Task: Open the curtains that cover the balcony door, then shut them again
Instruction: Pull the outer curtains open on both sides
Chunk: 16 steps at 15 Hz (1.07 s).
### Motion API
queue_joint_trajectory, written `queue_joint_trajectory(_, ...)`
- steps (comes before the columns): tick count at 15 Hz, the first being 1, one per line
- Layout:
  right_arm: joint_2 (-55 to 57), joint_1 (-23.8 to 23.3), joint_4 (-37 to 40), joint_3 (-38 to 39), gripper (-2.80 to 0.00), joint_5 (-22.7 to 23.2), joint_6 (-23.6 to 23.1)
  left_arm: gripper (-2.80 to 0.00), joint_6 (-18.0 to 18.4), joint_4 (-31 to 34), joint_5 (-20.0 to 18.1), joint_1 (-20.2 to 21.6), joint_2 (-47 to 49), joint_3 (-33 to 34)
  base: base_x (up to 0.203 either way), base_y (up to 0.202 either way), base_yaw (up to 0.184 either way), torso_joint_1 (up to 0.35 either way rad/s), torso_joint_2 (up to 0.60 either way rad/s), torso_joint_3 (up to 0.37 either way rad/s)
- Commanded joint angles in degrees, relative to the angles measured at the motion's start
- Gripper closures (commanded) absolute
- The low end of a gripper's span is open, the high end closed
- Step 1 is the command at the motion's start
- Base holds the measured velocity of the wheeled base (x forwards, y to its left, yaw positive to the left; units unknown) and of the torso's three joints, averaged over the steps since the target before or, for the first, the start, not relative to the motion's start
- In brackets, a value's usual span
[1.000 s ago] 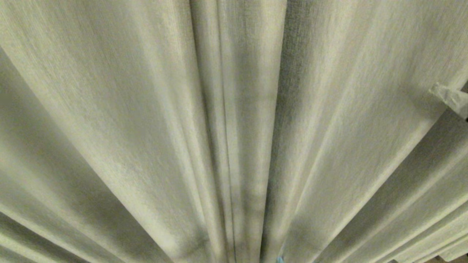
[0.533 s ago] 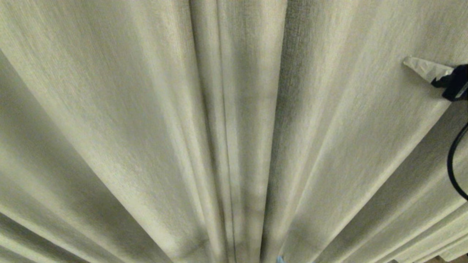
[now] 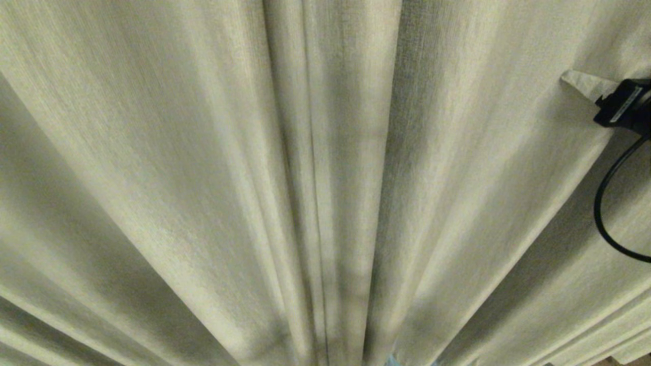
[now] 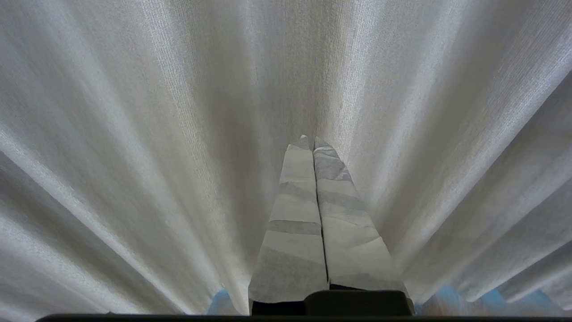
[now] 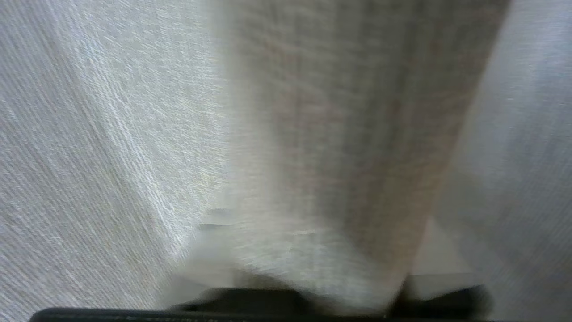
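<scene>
- My right gripper (image 3: 585,84) has come up at the right edge and is closing on a fold of the curtains (image 3: 203,168); whether the pinch is firm, I cannot tell.
- The curtains hang drawn across everything ahead, so opening hasn't begun.
- My left gripper (image 4: 311,145) is parked with its fingers pressed together.

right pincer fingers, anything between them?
Yes. In the right wrist view a fold of the curtains runs down between the right pincer's fingers. The head view shows only one fingertip against the fabric.
</scene>
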Motion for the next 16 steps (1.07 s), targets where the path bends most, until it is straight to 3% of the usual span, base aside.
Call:
queue_joint_trajectory(1, 1.1, -0.01, -0.49, -0.9, 0.0, 0.1, 0.14, 0.0, -0.01, -0.02, -0.02, -0.05, -0.02, 0.0, 0.0, 0.0, 0.0, 0.0, 0.0, 0.0)
queue_joint_trajectory(4, 1.33, -0.43, -0.61, -1.49, 0.0, 0.1, -0.03, 0.0, -0.01, -0.02, -0.02, 0.01, -0.02, 0.0, 0.0, 0.0, 0.0, 0.0, 0.0, 0.0)
queue_joint_trajectory(8, 1.26, -5.33, -0.77, -3.4, 0.0, 0.17, 0.11, 0.0, -0.01, -0.02, -0.02, 0.01, -0.02, 0.0, 0.0, 0.0, 0.0, 0.0, 0.0, 0.0)
queue_joint_trajectory(14, 2.18, -18.79, 1.0, -10.59, 0.0, 0.8, 0.36, 0.0, -0.01, -0.02, -0.02, 0.01, -0.02, 0.0, 0.0, 0.0, 0.0, 0.0, 0.0, 0.0)
queue_joint_trajectory(16, 3.5, -25.35, 1.22, -13.03, 0.0, 3.19, 0.35, 0.0, -0.01, -0.02, -0.02, 0.0, -0.02, 0.0, 0.0, 0.0, 0.0, 0.0, 0.0, 0.0)
